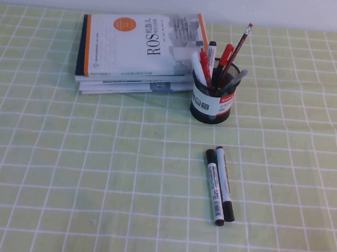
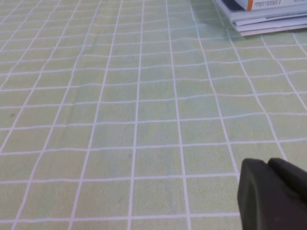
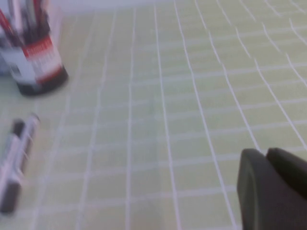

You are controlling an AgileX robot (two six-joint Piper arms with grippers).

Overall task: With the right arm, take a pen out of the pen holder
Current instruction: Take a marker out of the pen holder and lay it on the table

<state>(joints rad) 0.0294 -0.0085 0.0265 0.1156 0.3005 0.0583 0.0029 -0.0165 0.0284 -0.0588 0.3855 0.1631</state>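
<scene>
Green checked tablecloth [image 1: 90,172] covers the whole work surface, with a pale wall along 12 o'clock. Positions are read from the centre of the high view as a dial.

The pen holder [image 1: 212,105], a black mesh cup with a red-and-white label, stands upright at 1 o'clock. A stack of books [image 1: 137,52] lies flat at 11 o'clock, just beside the holder; whether they touch I cannot tell. Two markers [image 1: 220,185] lie side by side, touching each other, at 5 o'clock, which is 6 o'clock of the holder and near it.

Contents of the holder: several pens [image 1: 205,63], red and white ones among them, a grey one, and a red pencil [image 1: 242,42]. All lean against the rim and fan from 11 to 2 o'clock. Their upper ends therefore stand free above the mesh, which I judge to be where a grasp can be had.

My right pincer [image 3: 265,155] is outside the high view. Its own camera shows it low over bare cloth, tips pressed together on nothing, with holder and markers well apart from it. My left pincer [image 2: 267,165] likewise hangs low over bare cloth, tips together and empty. I judge it parked, since the task belongs to the right arm.

I judge the task to be at its start: the tips must part before closing on a shaft.
</scene>
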